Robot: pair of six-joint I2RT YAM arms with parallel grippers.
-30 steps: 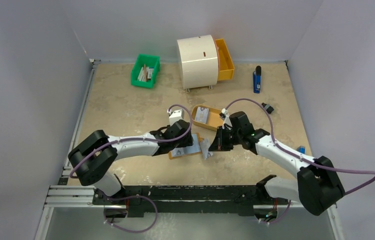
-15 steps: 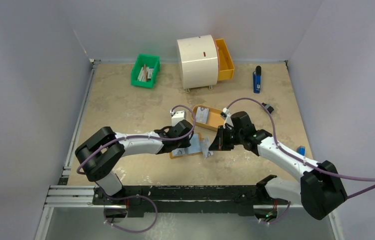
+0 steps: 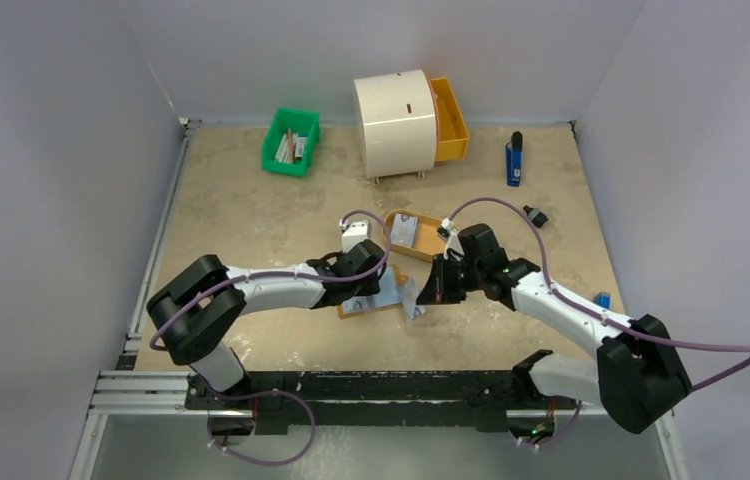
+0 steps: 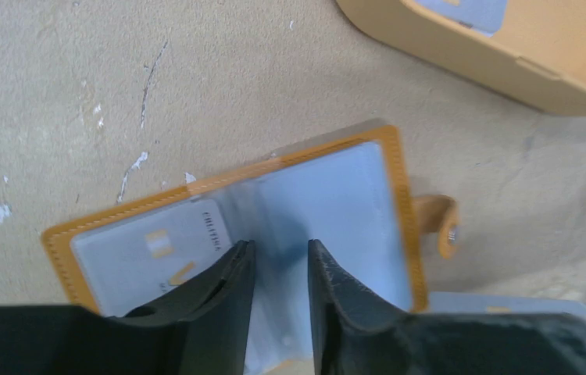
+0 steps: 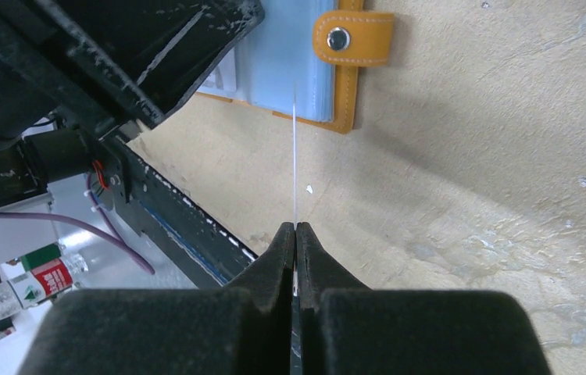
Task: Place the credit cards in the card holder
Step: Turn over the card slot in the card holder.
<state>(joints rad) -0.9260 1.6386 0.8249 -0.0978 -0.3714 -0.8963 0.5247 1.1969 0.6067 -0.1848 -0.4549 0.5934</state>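
The card holder point(image 3: 363, 303) lies open on the table, orange-tan rim, pale blue inside point(image 4: 337, 195). One credit card point(image 4: 141, 250) sits in its left pocket. My left gripper point(image 4: 280, 250) rests on the holder's inside near the fold, jaws a narrow gap apart with nothing between them. My right gripper point(image 5: 296, 226) is shut on a thin pale credit card point(image 5: 294, 156), seen edge-on, pointing at the holder's right side point(image 5: 298, 62) beside the snap tab point(image 5: 352, 39). In the top view this card point(image 3: 411, 297) is tilted at the holder's right edge. Another card point(image 3: 404, 231) lies in the oval tray.
The oval orange tray point(image 3: 429, 240) is just behind the holder. At the back stand a white round drawer unit point(image 3: 394, 122) with its orange drawer point(image 3: 449, 120) out and a green bin point(image 3: 291, 142). A blue object point(image 3: 514, 160) and a small black item point(image 3: 536, 216) lie at the right.
My left arm has shifted slightly to the right over the holder. The right gripper has stayed at the holder's right edge with the card.
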